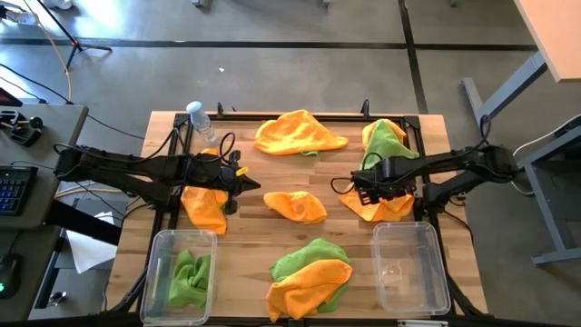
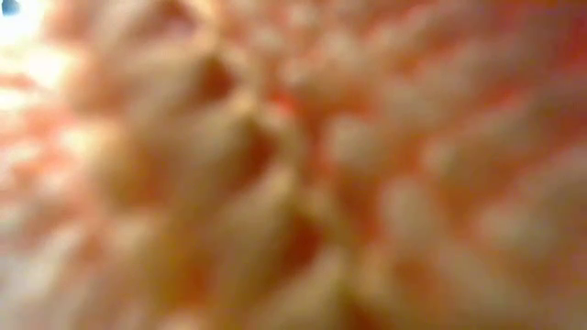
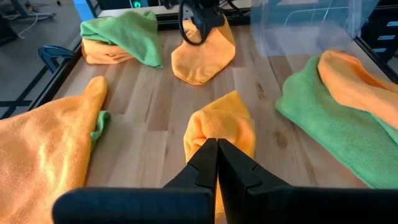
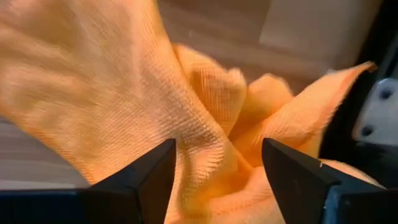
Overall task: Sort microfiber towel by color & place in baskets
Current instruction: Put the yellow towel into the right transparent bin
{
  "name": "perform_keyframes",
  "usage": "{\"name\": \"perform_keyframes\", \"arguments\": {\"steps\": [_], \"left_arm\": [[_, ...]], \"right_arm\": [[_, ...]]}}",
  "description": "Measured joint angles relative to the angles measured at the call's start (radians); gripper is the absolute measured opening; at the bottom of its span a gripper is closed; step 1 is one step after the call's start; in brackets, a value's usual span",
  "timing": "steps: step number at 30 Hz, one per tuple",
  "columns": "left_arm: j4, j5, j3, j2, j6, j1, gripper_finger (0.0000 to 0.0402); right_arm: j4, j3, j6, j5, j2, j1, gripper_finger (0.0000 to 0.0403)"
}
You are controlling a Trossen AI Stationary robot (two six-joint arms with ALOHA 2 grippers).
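Observation:
Lime green and orange-yellow microfiber towels lie spread over the wooden table. My right gripper (image 1: 368,191) points down, open, over an orange towel (image 1: 388,211) at the right; its fingers stand either side of a raised fold (image 4: 211,143). My left gripper (image 1: 243,186) is shut, above the table, just left of a middle orange towel (image 1: 295,206) that lies crumpled. One clear basket (image 1: 182,277) at the near left holds a green towel (image 1: 191,272). The other basket (image 1: 410,268), near right, has no towel in it. Orange fuzz fills the low view. My right gripper comes at the orange towel from above, pointing down, with the raised fold (image 4: 205,155) between its open fingers (image 4: 152,177). Whether the fingers touch the cloth, I cannot tell. The towel lies on the table.
A big orange towel (image 1: 300,134) lies at the far middle, and a green-and-orange heap (image 1: 386,136) at the far right. Another orange towel (image 1: 204,207) lies under the left arm. A green and orange pair (image 1: 309,277) lies at the near middle. A water bottle (image 1: 200,118) stands at the far left.

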Motion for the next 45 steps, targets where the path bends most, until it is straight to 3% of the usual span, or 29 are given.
{"name": "perform_keyframes", "arguments": {"steps": [5, 8, 12, 14, 30, 39, 45], "left_arm": [[-0.002, 0.032, 0.0, 0.0, 0.0, 0.0, 0.0], [-0.002, 0.047, 0.0, 0.0, -0.005, 0.0, 0.0], [-0.002, 0.047, 0.0, 0.0, -0.007, 0.0, 0.0], [-0.002, 0.047, 0.0, 0.0, -0.007, 0.0, 0.0], [-0.001, 0.047, 0.0, 0.0, -0.008, 0.0, 0.0], [-0.001, 0.046, 0.0, 0.0, -0.008, 0.0, 0.0], [0.0, 0.046, 0.0, 0.0, -0.008, 0.0, 0.0]], "right_arm": [[0.075, -0.032, 0.002, -0.053, 0.031, 0.008, 0.0213], [0.066, -0.015, 0.002, -0.071, 0.028, 0.007, 0.0152], [0.018, 0.025, -0.002, -0.06, 0.003, 0.008, 0.0039], [-0.014, 0.057, -0.013, -0.037, -0.013, 0.008, 0.0012], [-0.327, 0.518, -0.079, 0.181, -0.097, 0.008, 0.0003], [-0.319, 0.747, -0.202, 0.3, -0.097, 0.008, 0.0002], [-0.346, 0.844, -0.223, 0.278, -0.097, 0.007, 0.0001]]}}
